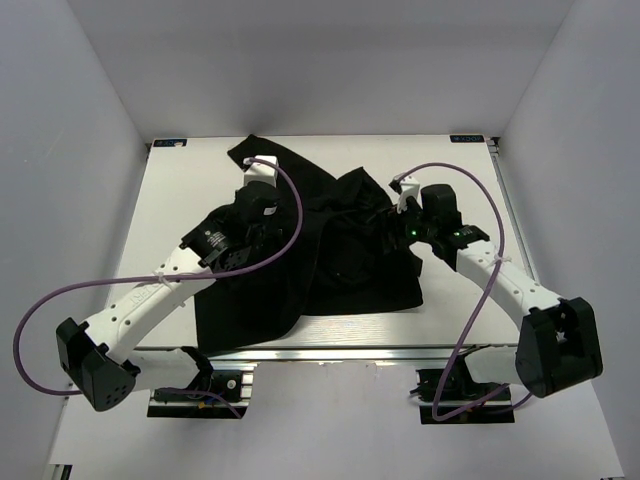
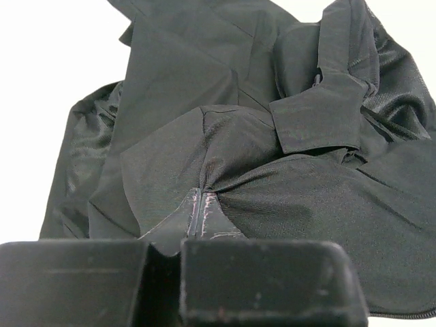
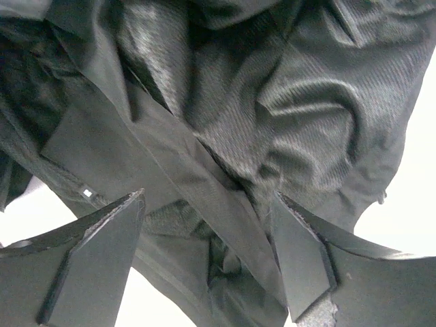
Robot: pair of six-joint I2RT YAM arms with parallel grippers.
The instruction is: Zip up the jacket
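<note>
The white tabletop [image 1: 170, 200] carries the jacket [image 1: 350, 260], a big black heap of crumpled fabric spread over its middle, one corner reaching toward the far edge and a flat panel lying toward the near edge. The left arm [image 1: 150, 295] reaches in from the near left and the right arm [image 1: 500, 275] from the near right, both ending over the garment. The left end effector [image 2: 178, 255] is closed, its fingers pressed together on a peak of jacket cloth that is drawn up taut to them; its two fingertips with pale scuffed edges meet at that pinch. The right end effector [image 3: 208, 197] stands wide open, gripping nothing, its two fingers either side of a long folded edge of the jacket [image 3: 300, 102]. A small white tag [image 3: 86, 193] shows on the hem beside its left finger.
</note>
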